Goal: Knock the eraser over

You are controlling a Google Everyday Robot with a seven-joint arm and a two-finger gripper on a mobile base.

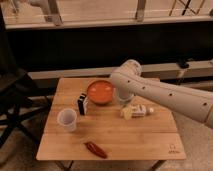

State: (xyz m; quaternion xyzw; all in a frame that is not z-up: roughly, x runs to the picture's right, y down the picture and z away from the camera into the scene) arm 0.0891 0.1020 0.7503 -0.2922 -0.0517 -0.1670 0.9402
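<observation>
The gripper (123,98) hangs mid-frame, just right of the orange bowl (101,92); whether it is wide or narrow cannot be told. The eraser (82,103) stands upright left of the bowl, apart from the gripper. The label on the lying bottle (137,111) is unreadable.

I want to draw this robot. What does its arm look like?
The arm is a thick, smooth, creamy-white tube with a rounded elbow, no cables showing. Its greyer pincer is down by the round orange bowl.

Wooden table (145,136), black chair (14,94) left, dark wall (75,50) behind.
</observation>
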